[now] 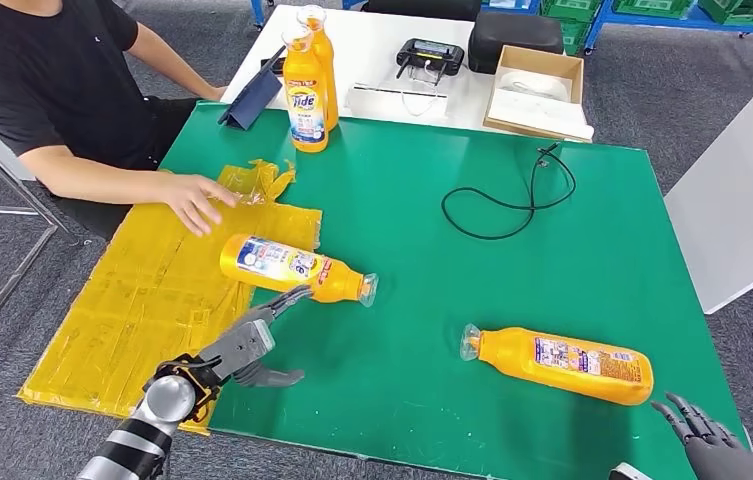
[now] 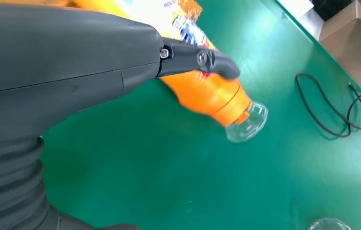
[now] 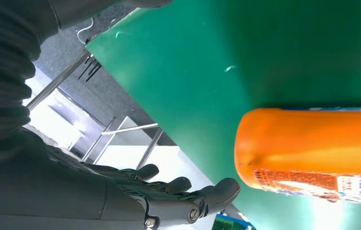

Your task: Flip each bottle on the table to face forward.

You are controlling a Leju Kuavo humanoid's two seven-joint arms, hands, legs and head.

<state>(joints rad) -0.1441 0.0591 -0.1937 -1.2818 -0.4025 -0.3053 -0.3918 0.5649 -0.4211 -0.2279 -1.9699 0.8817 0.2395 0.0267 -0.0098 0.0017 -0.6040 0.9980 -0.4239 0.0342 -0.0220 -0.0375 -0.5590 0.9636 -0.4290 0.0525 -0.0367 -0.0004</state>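
Two orange bottles with clear caps lie flat on the green table (image 1: 552, 260). The left bottle (image 1: 292, 268) lies near the yellow sheet, cap toward the right; in the left wrist view the left bottle (image 2: 207, 91) runs under my index finger. My left hand (image 1: 252, 345) is open just in front of it, one fingertip reaching over its near side. The right bottle (image 1: 562, 365) lies near the front edge, cap to the left; its base (image 3: 308, 153) is close in the right wrist view. My right hand (image 1: 707, 435) is open at the front right corner, apart from it.
Two more orange bottles (image 1: 308, 90) stand upright at the far edge. A person sits at the left with a hand (image 1: 192, 200) on the crinkled yellow sheet (image 1: 152, 290). A black cable (image 1: 507, 200) loops on the table. A cardboard box (image 1: 537, 90) and a controller (image 1: 429, 55) sit behind.
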